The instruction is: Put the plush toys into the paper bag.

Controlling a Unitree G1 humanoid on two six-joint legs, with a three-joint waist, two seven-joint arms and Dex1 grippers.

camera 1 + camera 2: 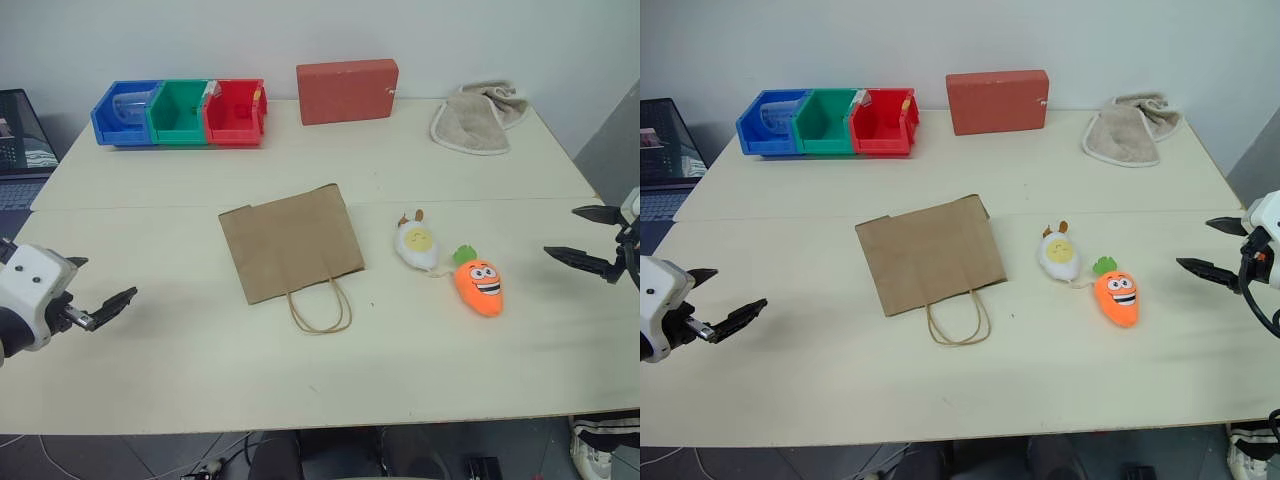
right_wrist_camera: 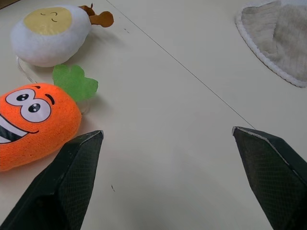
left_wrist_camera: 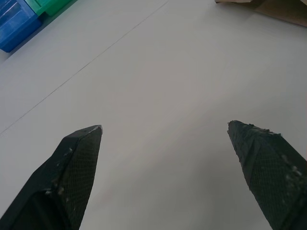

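Now, line by line:

Paper bag: the paper bag (image 1: pixel 291 243) lies flat near the middle of the tabletop (image 1: pixel 200 370), its mouth and two thin loop handles (image 1: pixel 320 305) toward the near edge.

Egg toy: the white egg-shaped plush (image 1: pixel 417 243) with a yellow centre lies just to the right of the bag — apart from it, not touching.

Carrot toy: the orange carrot plush (image 1: pixel 479 285) with a grinning face and green top lies just beside the egg toy, on its right and slightly nearer the front edge; whether the two touch cannot be told.

Left gripper: the left gripper (image 1: pixel 98 290) hovers over the left front part of the tabletop, well apart from the bag; its jaws stand wide apart with nothing between them but bare tabletop.

Right gripper: the right gripper (image 1: pixel 583 235) hangs at the right edge of the tabletop, near the carrot toy but not touching it; its jaws are spread wide and hold nothing — in the right wrist view the carrot lies just beside one black finger (image 2: pixel 67 182).

Far edge: a blue bin (image 1: pixel 125 112), a green bin (image 1: pixel 180 112) and a red bin (image 1: pixel 235 112) stand in a row at the back left; a red rectangular block (image 1: pixel 346 91) stands beside them toward the middle, and a beige towel (image 1: pixel 480 120) lies crumpled at the back right.

Off the tabletop: a laptop (image 1: pixel 20 150) sits at the far left.
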